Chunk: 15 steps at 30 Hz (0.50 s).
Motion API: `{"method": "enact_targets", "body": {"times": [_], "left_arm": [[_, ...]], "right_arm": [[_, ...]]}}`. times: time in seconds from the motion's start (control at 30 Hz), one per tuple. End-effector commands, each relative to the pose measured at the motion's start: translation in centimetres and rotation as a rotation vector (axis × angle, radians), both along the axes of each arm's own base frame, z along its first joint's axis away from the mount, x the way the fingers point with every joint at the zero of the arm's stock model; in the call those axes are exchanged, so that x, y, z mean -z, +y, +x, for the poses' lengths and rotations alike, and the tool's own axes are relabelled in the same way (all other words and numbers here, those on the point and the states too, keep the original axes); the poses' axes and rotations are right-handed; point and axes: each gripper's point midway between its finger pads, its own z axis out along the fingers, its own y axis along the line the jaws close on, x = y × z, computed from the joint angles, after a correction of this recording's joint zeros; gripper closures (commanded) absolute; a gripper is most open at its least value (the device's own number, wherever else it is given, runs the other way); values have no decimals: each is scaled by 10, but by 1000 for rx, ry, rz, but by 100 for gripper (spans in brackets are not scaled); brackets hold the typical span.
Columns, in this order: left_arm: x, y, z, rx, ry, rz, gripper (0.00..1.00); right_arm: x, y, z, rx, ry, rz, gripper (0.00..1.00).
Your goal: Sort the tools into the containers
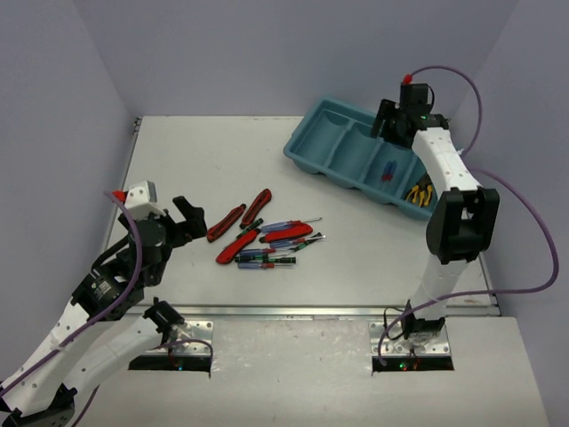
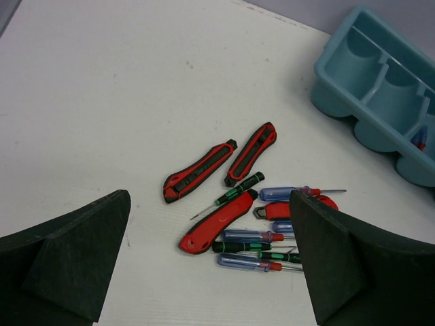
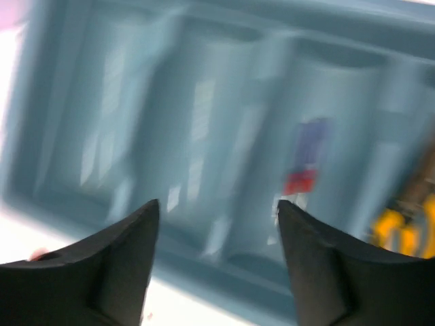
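The teal tray of containers lies at the back right. My right gripper hovers open over it, nothing between its fingers. Below it, two blue-and-red screwdrivers lie in the third compartment and yellow-handled pliers in the nearest one. The right wrist view is blurred; it shows those screwdrivers, the pliers and the open gripper. Mid-table lies a pile of tools: several red cutters, blue-and-red screwdrivers and black-and-green screwdrivers. My left gripper is open, left of the pile and above the table.
Grey walls enclose the white table on the left, back and right. The tray shows at the upper right of the left wrist view. A metal strip crosses the table's near edge in front of the arm bases.
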Motion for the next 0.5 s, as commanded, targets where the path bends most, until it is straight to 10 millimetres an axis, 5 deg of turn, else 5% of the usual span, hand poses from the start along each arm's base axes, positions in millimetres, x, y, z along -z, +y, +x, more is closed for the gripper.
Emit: {"method": "enact_targets", "body": {"times": [0.0,0.2,0.47], "left_arm": [[-9,0,5,-8,-34,-15,0],[-10,2,3,-12,-41,-22,0],[-14,4,0,-12,-61,-38,0]], "right_arm": [[-39,147,-37,-683,-146,-41,36],[61,284,-130,-1288,-43,-493,54],[111,334,-164,-1507,15,-541,53]]}}
